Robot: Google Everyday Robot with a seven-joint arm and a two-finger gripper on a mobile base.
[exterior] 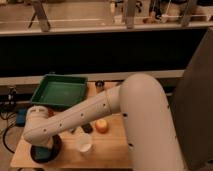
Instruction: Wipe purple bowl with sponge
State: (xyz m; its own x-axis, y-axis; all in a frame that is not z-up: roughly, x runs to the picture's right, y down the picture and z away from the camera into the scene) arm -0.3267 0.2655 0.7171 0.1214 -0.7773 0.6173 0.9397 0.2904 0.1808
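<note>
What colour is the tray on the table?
The tray is green, camera view; the gripper is at the bowl.

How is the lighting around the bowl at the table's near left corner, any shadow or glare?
Camera view: dim, warm light overall; the purple bowl reads nearly black, shaded by the arm; the gripper sits over it at the near left corner of the table, largely hidden by that arm; the white cup is the brightest spot nearby; no glare on the green tray.
</note>
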